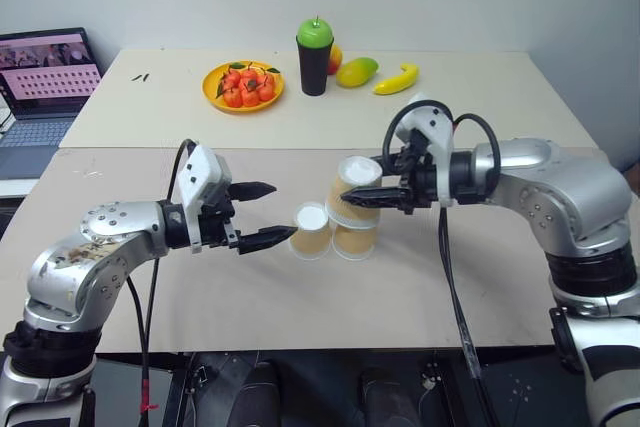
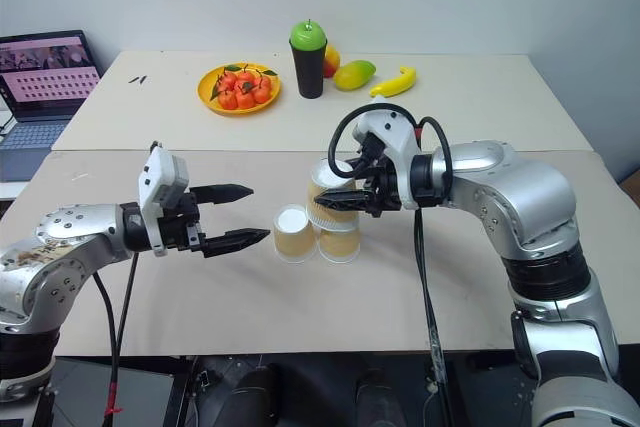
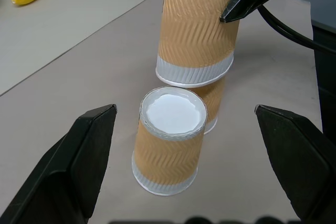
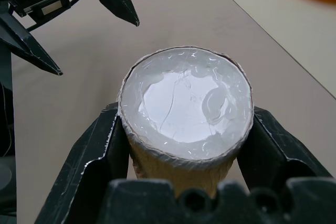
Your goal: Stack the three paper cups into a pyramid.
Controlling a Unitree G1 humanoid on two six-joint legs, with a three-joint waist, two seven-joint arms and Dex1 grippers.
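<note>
Head eyes look down – wrist views close on cups (image 3: 170, 148)

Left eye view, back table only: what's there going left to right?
Laptop → plate of red fruit → black cup with a green fruit on top → mango → banana.

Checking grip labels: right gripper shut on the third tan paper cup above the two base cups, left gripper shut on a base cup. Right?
Not the left gripper: the left wrist view shows its jaws wide open, either side of one upside-down tan paper cup, touching nothing. The right gripper does clamp the third tan paper cup.
</note>
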